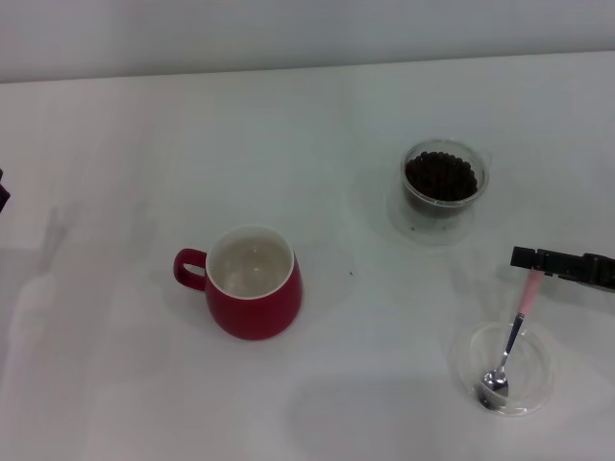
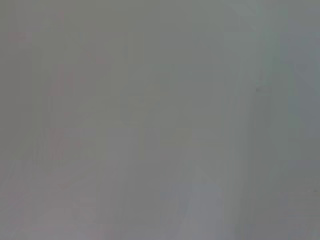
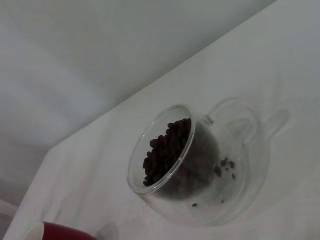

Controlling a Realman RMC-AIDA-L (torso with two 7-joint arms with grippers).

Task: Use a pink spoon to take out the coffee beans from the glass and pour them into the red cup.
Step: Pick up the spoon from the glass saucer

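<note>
The red cup (image 1: pixel 252 283) stands upright at the middle left of the table, its white inside bare. The glass (image 1: pixel 443 178) stands at the back right and holds a heap of coffee beans (image 1: pixel 440 176). The right wrist view shows the glass (image 3: pixel 150 185), the coffee beans (image 3: pixel 167 150) and a bit of the red cup (image 3: pixel 60 233). The pink spoon (image 1: pixel 513 336) leans with its silver bowl in a flat clear dish (image 1: pixel 538 384) at the front right. My right gripper (image 1: pixel 534 259) is at the top end of the pink handle, shut on it. My left gripper (image 1: pixel 3 192) is a dark sliver at the left edge.
A clear saucer (image 1: pixel 408 226) lies under the glass, with a few loose beans on it in the right wrist view (image 3: pixel 225 165). The white table (image 1: pixel 144 144) meets a pale wall at the back. The left wrist view shows only a blank grey surface.
</note>
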